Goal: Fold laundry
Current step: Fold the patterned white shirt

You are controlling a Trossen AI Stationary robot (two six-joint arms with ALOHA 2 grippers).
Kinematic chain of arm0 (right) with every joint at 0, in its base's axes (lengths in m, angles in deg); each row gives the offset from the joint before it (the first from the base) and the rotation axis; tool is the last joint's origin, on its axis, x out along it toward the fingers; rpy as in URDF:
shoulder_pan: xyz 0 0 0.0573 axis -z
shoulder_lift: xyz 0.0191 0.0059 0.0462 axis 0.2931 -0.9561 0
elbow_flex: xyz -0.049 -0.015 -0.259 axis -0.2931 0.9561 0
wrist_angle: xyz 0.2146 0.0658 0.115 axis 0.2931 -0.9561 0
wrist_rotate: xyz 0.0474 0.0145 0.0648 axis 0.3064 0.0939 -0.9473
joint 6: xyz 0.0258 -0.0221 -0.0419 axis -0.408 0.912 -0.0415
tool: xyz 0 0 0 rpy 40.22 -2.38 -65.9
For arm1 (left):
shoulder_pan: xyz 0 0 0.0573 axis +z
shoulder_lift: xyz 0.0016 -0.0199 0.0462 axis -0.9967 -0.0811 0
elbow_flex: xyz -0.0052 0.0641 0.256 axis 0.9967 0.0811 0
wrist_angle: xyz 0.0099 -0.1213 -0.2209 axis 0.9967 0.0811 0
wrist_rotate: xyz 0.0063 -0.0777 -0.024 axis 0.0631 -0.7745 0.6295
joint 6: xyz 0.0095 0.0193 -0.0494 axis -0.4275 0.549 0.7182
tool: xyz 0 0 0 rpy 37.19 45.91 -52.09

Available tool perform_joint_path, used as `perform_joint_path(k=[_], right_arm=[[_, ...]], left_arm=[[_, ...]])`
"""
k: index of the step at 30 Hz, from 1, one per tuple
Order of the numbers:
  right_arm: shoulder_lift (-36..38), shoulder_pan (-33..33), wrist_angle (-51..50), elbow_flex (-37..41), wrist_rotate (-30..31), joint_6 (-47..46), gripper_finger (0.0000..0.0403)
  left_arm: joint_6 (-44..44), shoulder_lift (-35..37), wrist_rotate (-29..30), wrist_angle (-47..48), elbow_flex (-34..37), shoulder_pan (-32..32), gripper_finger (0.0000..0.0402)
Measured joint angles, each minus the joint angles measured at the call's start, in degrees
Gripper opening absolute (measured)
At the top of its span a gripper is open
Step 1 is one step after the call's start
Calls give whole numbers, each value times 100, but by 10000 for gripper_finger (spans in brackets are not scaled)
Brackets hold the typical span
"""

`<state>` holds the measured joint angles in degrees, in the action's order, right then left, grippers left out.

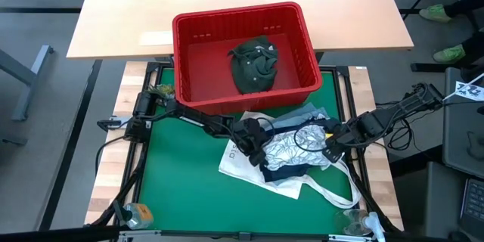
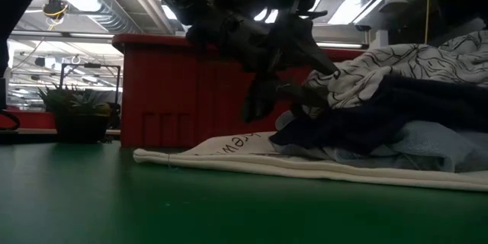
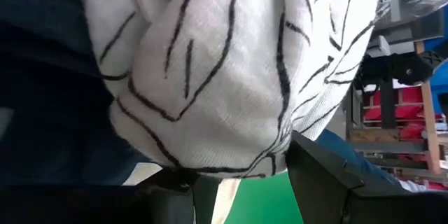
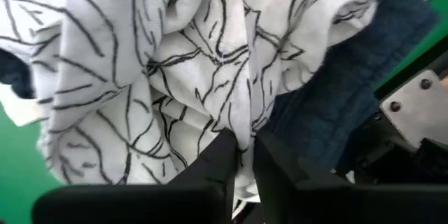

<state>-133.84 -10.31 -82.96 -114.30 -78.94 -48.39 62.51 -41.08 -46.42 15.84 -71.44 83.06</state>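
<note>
White leaf-print garment pinched in right pincer; left pincer is part open at its bunched fold, fingertips hidden under cloth.

A basket sits at the table's far edge with one garment inside. Just before it, a tote bag lies flat, with the laundry pile heaped on it toward the right edge.

Only a fragment reads — "rew" on the white tote bag; nothing else legible.
</note>
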Motion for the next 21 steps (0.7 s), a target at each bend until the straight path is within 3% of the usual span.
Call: perform_joint_path(k=[6,14,21], right_arm=[[-2,0,121,0,-59,4,73],[1,0,93,0,-7,6,152],[23,0,-108,-132,-182,5,161]], left_arm=[[-330,0,20,3,0,-7,151],[-567,1,66,1,0,128,151],[-753,33,-112,6,4,292,151]])
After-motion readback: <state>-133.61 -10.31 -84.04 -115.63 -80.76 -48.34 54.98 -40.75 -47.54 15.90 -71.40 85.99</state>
